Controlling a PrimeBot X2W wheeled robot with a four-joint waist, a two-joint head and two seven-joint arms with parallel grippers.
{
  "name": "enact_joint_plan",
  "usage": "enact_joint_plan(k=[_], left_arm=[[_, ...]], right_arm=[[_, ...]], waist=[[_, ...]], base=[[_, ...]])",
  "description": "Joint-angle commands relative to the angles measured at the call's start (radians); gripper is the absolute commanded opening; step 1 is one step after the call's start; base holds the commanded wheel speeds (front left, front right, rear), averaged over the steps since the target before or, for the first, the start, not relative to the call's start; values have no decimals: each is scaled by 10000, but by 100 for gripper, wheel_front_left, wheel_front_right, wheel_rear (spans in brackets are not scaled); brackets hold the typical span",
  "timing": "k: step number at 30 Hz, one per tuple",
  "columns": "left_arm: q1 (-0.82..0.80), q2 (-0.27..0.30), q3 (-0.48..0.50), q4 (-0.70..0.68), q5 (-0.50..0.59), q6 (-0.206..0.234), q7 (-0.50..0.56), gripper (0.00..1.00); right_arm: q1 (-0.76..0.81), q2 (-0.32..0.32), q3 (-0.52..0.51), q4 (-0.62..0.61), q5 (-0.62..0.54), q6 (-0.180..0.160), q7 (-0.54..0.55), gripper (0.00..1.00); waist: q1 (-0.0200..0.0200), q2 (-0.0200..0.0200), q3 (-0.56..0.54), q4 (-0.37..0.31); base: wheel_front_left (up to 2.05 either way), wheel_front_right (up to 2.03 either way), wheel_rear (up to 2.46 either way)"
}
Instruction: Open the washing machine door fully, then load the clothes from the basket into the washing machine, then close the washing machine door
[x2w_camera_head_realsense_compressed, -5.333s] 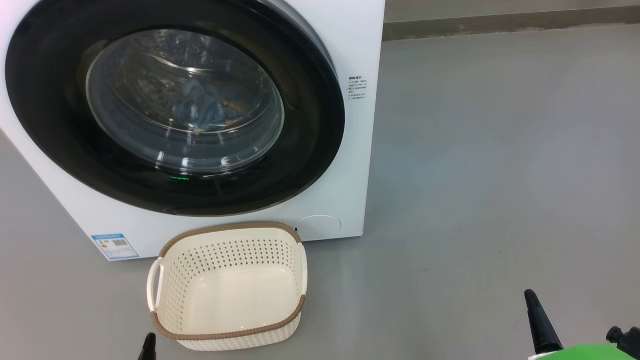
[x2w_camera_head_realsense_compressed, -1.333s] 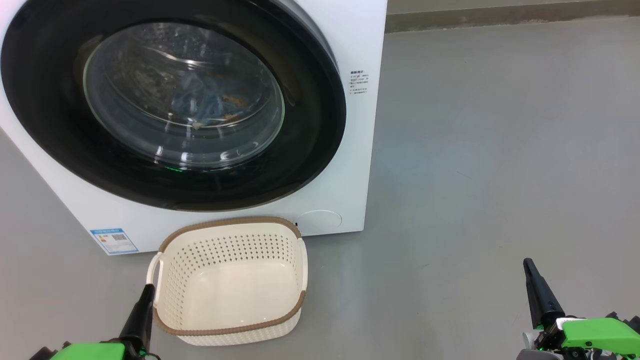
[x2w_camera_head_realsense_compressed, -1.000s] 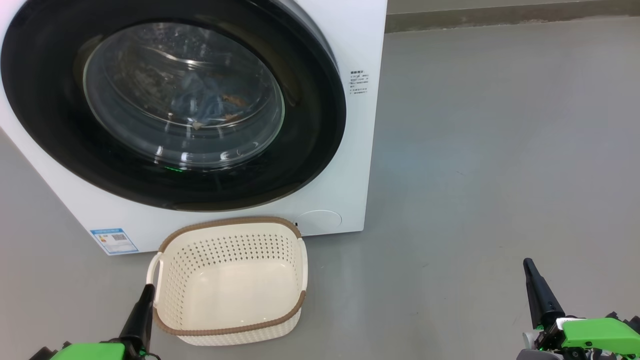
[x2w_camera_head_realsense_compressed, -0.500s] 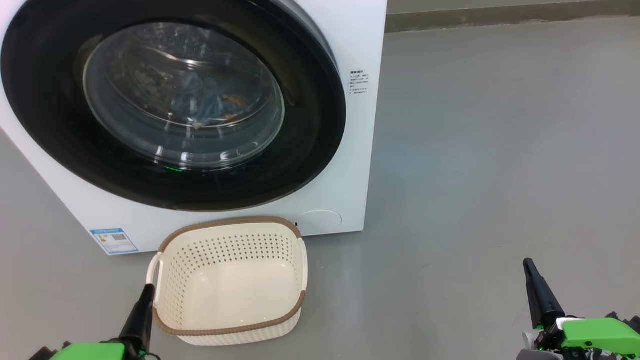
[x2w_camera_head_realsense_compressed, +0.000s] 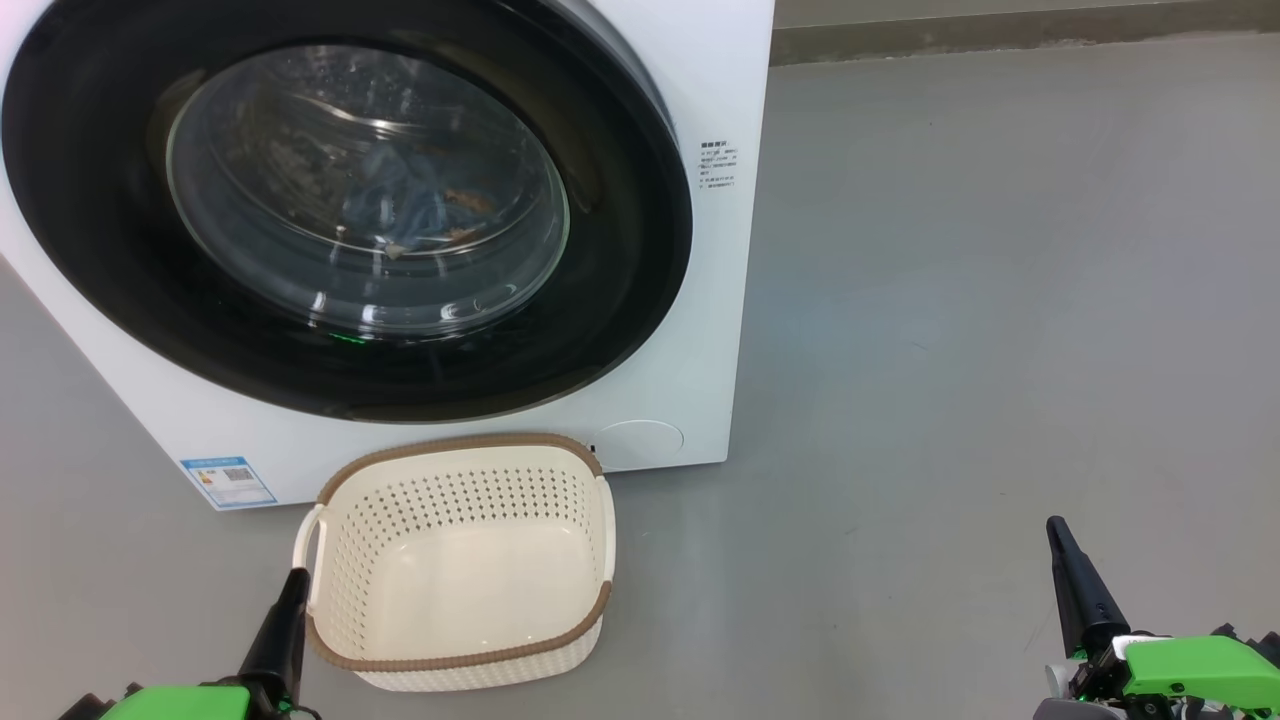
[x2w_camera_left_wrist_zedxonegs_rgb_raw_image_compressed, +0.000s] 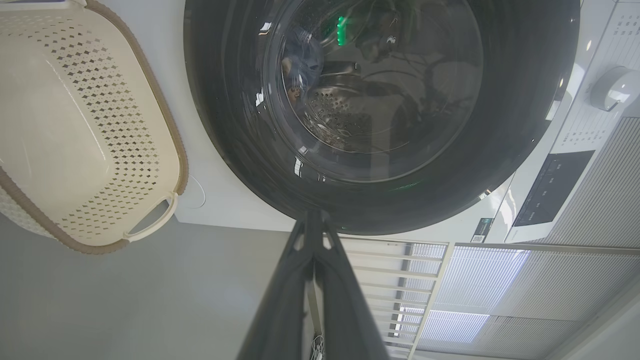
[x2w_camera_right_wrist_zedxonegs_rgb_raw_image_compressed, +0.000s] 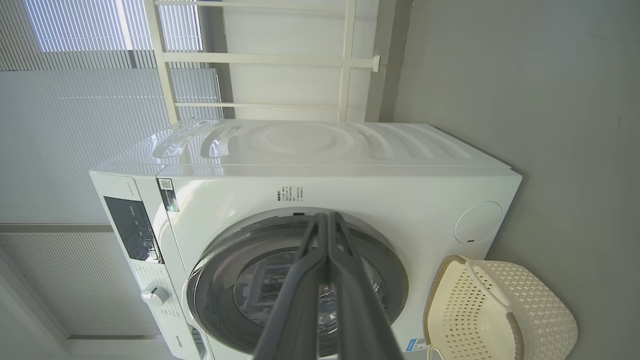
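Both grippers were seen clenched on nothing: the left gripper (x2w_camera_head_realsense_compressed: 297, 580) just beside the basket (x2w_camera_head_realsense_compressed: 460, 443), the right gripper (x2w_camera_head_realsense_compressed: 1057, 530) well apart from it, over the floor (x2w_camera_head_realsense_compressed: 950, 300). The door (x2w_camera_head_realsense_compressed: 620, 200) was found shut, ahead of and above the left gripper, with the clothes (x2w_camera_head_realsense_compressed: 400, 205) visible behind its glass inside the washer (x2w_camera_head_realsense_compressed: 720, 60). The basket was empty. The task was judged all but done. The latch would best be checked by a flush rim all round, with the arms kept off the basket.
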Motion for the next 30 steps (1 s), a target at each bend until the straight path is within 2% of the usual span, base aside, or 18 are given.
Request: enact_joint_plan(k=[1,30], left_arm=[[-417,256,344,-190,-86,-100,57,0],[-417,256,344,-190,-86,-100,57,0]], right_arm=[[-403,-37,233,-249,100,-11,76,0],[-403,-37,233,-249,100,-11,76,0]], waist=[[0,0,0,0],[0,0,0,0]], base=[[0,0,0],[0,0,0]])
